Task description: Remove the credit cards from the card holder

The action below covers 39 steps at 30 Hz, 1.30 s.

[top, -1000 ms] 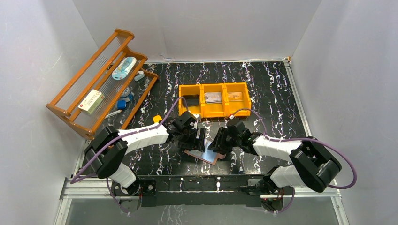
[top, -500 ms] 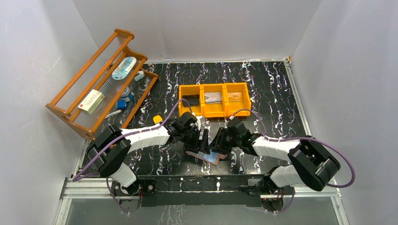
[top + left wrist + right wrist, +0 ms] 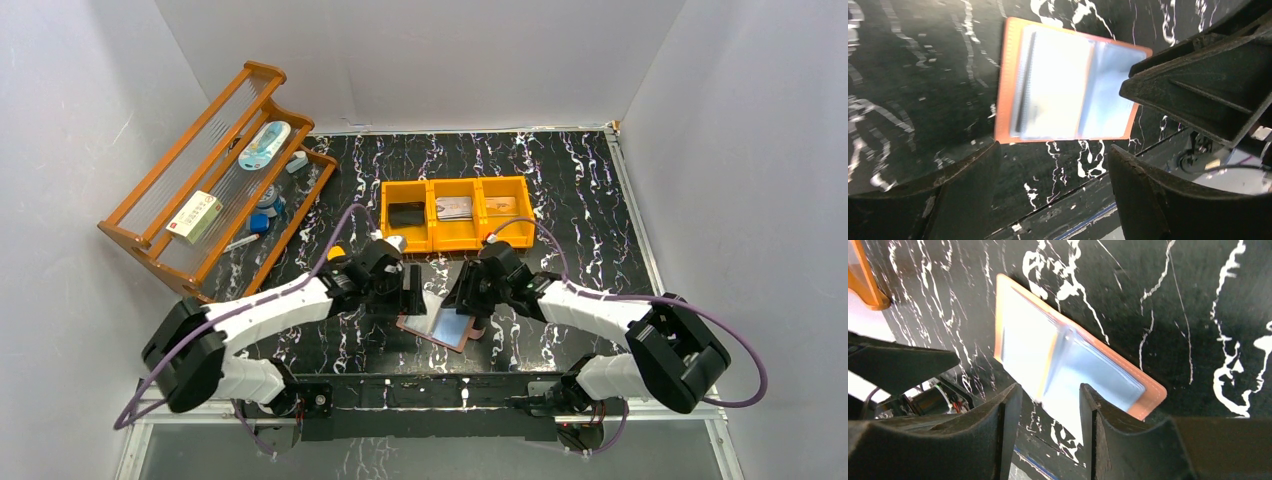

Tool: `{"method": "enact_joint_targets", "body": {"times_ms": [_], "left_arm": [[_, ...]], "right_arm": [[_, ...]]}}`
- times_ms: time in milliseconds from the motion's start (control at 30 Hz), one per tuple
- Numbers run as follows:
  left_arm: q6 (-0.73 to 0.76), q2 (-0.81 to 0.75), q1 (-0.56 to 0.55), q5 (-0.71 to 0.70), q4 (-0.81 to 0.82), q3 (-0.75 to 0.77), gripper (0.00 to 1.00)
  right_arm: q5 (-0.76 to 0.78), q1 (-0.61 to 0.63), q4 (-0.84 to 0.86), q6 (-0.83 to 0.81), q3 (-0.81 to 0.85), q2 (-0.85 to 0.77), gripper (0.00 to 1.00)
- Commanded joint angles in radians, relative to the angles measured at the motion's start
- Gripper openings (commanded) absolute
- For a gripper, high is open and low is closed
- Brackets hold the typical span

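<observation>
The salmon-pink card holder lies open and flat near the table's front edge, its pale blue lining facing up. My left gripper hovers at its left end, open, with only bare table between the fingers. My right gripper hangs over its right end with jaws apart. A pale glossy sheet of the holder reaches into the gap; I cannot tell whether it touches a finger. Credit cards lie in the orange tray: a dark one, a grey one, a tan one.
The orange three-compartment tray stands just behind both grippers. A wooden rack holding small items leans at the back left. A small yellow object lies by the left arm. The table's front rail runs close under the holder.
My left gripper reached over the holder, then drew back to the left as its arm swung outward. My right gripper lifted slightly and its jaws widened a little. The holder stayed put.
</observation>
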Motion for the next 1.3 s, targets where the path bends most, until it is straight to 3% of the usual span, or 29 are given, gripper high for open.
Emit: {"method": "enact_joint_targets", "body": {"times_ms": [0,133,200,367,767,867,1133,1267], "left_arm": [[-0.072,-0.152,0.022,-0.244,-0.145,-0.028,0.77],[-0.099,-0.259,0.096,-0.289,-0.205,-0.07,0.82],[-0.099,-0.351,0.194,-0.282,-0.235,-0.114,0.9],[-0.087,-0.402,0.256,-0.246,-0.242,-0.149,0.92],[-0.079,-0.513,0.265,-0.252,-0.305,-0.162,0.93],[-0.081,-0.536,0.265,-0.25,-0.313,-0.171,0.94],[-0.074,-0.546,0.264,-0.23,-0.318,-0.169,0.94],[-0.079,-0.545,0.265,-0.221,-0.318,-0.173,0.94]], "right_arm": [[0.09,0.019,-0.108,-0.054,0.1,-0.02,0.57],[0.206,0.08,-0.23,-0.056,0.207,0.036,0.71],[0.336,0.144,-0.321,-0.025,0.308,0.113,0.77],[0.446,0.214,-0.404,0.022,0.413,0.211,0.81],[0.582,0.312,-0.571,0.088,0.619,0.475,0.8],[0.616,0.337,-0.608,0.1,0.64,0.52,0.77],[0.607,0.358,-0.611,0.07,0.624,0.54,0.49],[0.532,0.357,-0.49,0.013,0.562,0.486,0.47]]}}
